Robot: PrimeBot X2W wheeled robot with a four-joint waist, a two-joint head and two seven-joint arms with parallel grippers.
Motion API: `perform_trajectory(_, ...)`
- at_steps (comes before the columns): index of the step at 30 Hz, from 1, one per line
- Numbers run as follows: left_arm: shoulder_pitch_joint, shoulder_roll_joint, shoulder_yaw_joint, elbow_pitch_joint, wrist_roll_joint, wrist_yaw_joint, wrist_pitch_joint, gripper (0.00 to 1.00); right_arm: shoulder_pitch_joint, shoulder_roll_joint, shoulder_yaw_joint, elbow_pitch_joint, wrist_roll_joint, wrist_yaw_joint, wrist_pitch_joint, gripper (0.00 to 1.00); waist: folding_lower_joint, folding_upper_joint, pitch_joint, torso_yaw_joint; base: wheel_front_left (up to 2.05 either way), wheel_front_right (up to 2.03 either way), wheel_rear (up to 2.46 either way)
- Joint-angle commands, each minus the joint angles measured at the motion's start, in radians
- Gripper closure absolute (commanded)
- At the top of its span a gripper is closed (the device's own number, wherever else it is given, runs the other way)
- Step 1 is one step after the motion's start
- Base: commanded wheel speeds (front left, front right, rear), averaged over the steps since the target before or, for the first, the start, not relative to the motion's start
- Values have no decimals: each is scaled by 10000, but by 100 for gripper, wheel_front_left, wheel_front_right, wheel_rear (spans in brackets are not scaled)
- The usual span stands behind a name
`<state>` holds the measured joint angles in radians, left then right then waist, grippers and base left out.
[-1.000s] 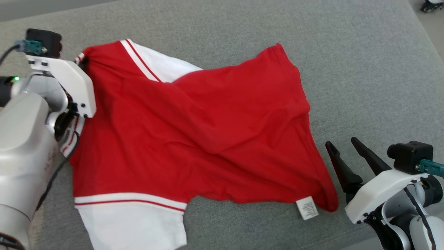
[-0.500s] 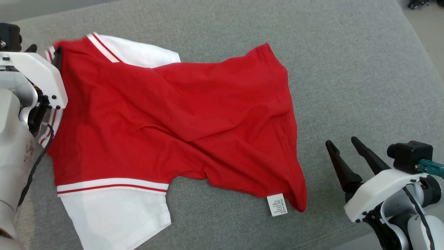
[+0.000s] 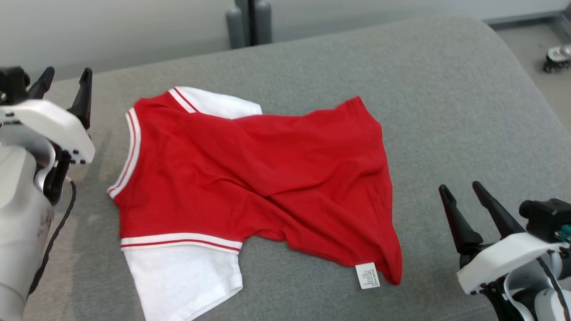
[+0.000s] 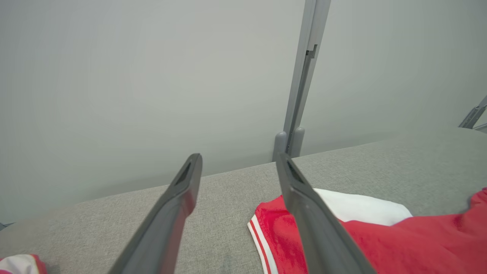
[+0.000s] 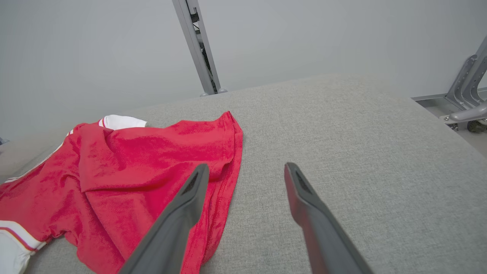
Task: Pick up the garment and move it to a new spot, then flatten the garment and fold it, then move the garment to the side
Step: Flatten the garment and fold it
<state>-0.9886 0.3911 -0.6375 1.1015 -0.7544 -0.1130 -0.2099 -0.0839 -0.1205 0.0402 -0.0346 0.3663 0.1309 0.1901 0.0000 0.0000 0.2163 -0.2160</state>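
The left tool (image 3: 67, 73), fingers apart and empty, stands just left of the striped neckline it was gripping half a second ago. The garment (image 3: 250, 178) lies rumpled on the grey cushioned surface (image 3: 446, 89), with its long axis running left to right between the arms. Its labelled hem corner sits near the right tool (image 3: 459, 187), which is likewise spread and empty.

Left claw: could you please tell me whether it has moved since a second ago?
Yes. The left claw was on the striped collar of the red and white shirt; now it stands open to the collar's left, grey fabric cushion between.
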Motion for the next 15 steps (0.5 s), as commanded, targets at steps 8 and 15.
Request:
perform_trajectory(8,2091,545,688,-2019,-333,582,-534,0,341,22,-398,179,-495,-1,-1660,0,0,0,-1243,1013,0,0,0)
perform_trajectory(15,4774,930,1718,-5448,-321,1884,-558,0,670,163,-616,336,-676,-1,-2223,0,0,0,-1627,1528,0,0,0)
